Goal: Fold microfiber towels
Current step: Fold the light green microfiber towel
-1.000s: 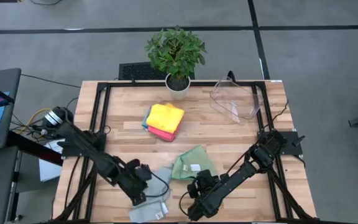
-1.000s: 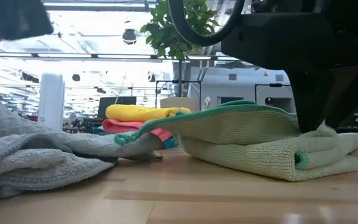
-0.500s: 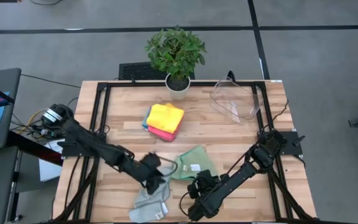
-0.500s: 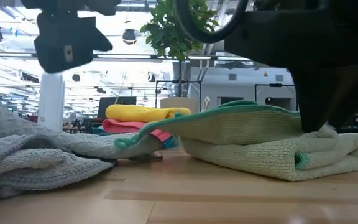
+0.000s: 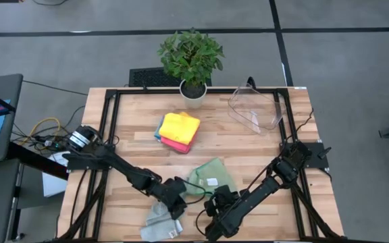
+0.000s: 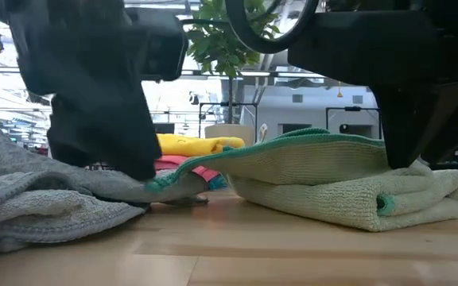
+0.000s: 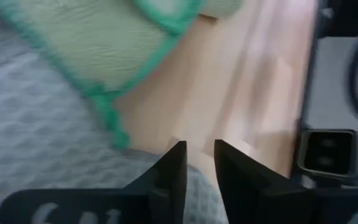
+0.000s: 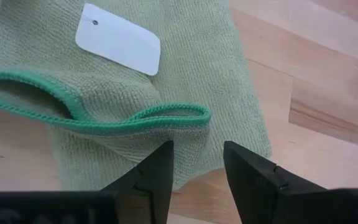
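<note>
Left gripper (image 5: 176, 203) now sits low at the near edge of the worktop, right at the seam between the crumpled grey-teal microfiber towel (image 5: 159, 223) and the half-folded sage green microfiber towel with darker green edging (image 5: 208, 177). A second ago it was further toward the left edge, over the grey towel alone; it has swept toward the middle in two steps. In the left wrist view the fingers (image 7: 174, 168) stand with only a narrow slit between them, nothing visibly caught; the green corner lies just ahead of the tips. Right gripper (image 5: 216, 204) is unmoved, planted on the near side of the sage towel, fingertips (image 8: 157, 168) parted and pressing the cloth to the wooden worktop (image 5: 248, 145) rather than pinching it. Judgement: left arm is going for the loose green corner to complete the fold while the right pins. Folded yellow-over-pink stack (image 5: 179, 131) rests mid-table, done.
</note>
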Controlling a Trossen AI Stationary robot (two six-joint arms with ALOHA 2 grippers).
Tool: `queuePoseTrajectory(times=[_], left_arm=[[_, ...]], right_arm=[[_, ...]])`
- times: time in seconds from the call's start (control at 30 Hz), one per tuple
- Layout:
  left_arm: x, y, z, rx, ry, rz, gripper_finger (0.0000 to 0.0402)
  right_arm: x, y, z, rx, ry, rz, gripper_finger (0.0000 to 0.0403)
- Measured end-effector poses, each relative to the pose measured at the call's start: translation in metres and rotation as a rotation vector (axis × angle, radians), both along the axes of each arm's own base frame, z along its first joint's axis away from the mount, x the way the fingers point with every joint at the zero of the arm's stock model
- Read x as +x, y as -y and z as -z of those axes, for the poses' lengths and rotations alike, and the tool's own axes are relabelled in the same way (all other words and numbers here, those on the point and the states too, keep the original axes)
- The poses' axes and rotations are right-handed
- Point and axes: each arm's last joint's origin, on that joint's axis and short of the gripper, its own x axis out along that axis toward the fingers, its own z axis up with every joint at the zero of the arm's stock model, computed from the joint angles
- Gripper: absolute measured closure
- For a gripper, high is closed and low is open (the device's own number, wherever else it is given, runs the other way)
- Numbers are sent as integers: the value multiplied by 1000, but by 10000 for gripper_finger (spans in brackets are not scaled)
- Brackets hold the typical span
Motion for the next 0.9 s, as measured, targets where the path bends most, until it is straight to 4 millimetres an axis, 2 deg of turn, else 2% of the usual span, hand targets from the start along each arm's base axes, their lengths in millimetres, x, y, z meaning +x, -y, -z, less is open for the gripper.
queuePoseTrajectory(times=[0.2, 0.5, 0.63, 0.9], left_arm=[[4, -15, 12, 71, -54, -100, 358], [16, -36, 9, 100, 4, -211, 392], [25, -39, -2, 60, 70, -211, 399], [48, -49, -27, 148, 134, -184, 401]], right_arm=[[0, 0, 0, 0, 0, 0, 238], [0, -1, 0, 2, 1, 0, 239], [-2, -3, 0, 4, 2, -5, 239], [-5, -6, 0, 5, 15, 17, 232]])
